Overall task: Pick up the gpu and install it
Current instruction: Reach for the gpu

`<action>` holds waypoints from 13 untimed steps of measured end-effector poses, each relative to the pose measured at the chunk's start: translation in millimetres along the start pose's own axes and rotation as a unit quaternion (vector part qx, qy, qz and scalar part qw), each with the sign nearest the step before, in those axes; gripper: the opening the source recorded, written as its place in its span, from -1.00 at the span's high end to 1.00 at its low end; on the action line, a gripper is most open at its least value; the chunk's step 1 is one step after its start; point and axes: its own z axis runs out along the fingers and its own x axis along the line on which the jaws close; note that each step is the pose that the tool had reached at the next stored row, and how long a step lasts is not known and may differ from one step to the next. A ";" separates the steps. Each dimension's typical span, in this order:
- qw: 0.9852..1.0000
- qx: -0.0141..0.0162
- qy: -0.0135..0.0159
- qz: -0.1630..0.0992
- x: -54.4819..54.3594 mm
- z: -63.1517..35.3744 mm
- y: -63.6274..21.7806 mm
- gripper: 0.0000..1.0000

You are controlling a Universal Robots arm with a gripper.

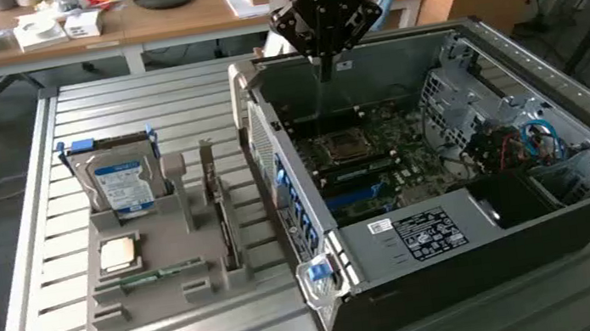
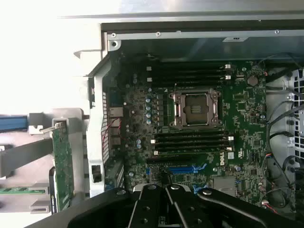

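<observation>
Pressed together and holding nothing, the jaws hang over the open computer case (image 1: pixel 459 281). Nothing is done yet: the gpu (image 1: pixel 219 210) stands untouched in its holder (image 1: pixel 163 290) on the counter (image 1: pixel 116 103).

The slatted silver aluminium tabletop (image 1: pixel 55 248) carries a grey plastic parts holder (image 1: pixel 164 292) toward its edge on the exterior view's left and, just beside it, an open black computer tower case (image 1: pixel 492 272) lying on its side.

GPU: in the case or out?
Out. The gpu stands on edge in the grey holder on the table, beside the open computer case, not inside it.
</observation>
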 end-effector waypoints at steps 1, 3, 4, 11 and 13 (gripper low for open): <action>1.000 0.000 0.000 0.000 0.0 0.0 0.0 0.79; 1.000 0.000 0.000 0.000 0.0 0.0 0.0 0.79; 1.000 0.000 0.000 0.000 0.0 0.0 0.0 0.79; 1.000 0.000 0.000 0.000 0.0 0.0 0.0 0.79; 1.000 0.000 0.000 0.000 0.4 0.0 0.0 0.79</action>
